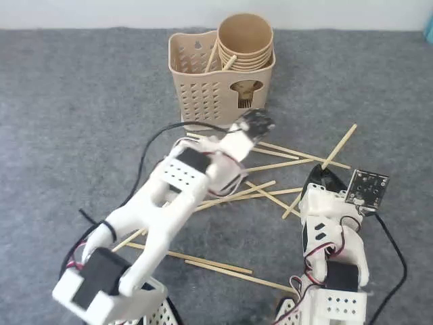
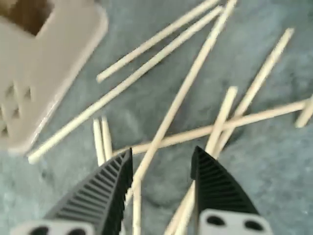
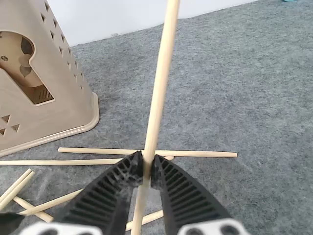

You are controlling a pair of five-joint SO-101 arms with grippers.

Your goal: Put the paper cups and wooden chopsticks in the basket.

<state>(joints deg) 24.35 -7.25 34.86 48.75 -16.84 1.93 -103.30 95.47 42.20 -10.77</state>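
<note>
The right gripper is clamped on one wooden chopstick, which runs out past its tips. The left gripper hangs spread over loose chopsticks beside the basket, paper cups inside

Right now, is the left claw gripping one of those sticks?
No, the left gripper is open above the loose chopsticks, gripping none.

Beige basket at the far side of the grey worktop, with stacked paper cups and two chopsticks inside. Loose chopsticks scattered in front. Left end effector just before the basket; right end effector over a diagonal chopstick.
</note>
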